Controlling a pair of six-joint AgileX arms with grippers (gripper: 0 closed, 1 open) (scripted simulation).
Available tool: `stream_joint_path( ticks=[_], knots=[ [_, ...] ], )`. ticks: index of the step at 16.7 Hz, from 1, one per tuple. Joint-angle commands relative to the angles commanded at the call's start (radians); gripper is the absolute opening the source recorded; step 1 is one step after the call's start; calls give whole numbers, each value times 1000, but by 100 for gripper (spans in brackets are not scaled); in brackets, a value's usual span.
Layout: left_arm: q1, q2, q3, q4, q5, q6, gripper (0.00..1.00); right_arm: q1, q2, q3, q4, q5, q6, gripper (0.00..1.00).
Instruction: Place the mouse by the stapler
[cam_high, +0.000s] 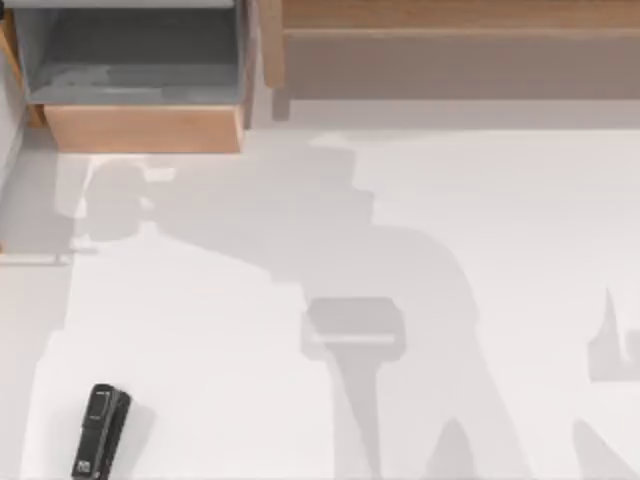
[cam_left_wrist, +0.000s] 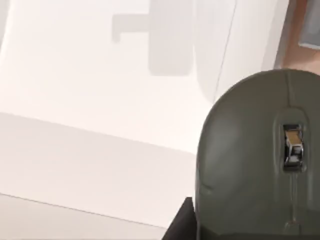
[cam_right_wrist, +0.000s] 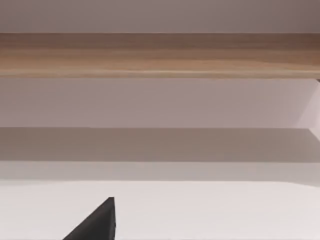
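Mouse (cam_left_wrist: 250, 160) looms beside left pincer's finger (cam_left_wrist: 181, 224).

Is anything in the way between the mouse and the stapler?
Nothing visible. The mouse sits close under the left wrist camera, and the stapler lies alone on the white table near the front left.

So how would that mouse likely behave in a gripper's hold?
The mouse, seen close in the left wrist view, looks like a hard, smooth domed shell, so it is probably stiff but somewhat slippery. Its curved sides might let it twist or slide out of a light pinch. It seems light for its size.
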Motion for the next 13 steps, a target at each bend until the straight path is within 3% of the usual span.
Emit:
stream_joint_path(
  ticks=[13],
  knots=[
    [-649,-419,-825,242,-55,-526,0,0,0,0,0,0,0,100]
  ],
)
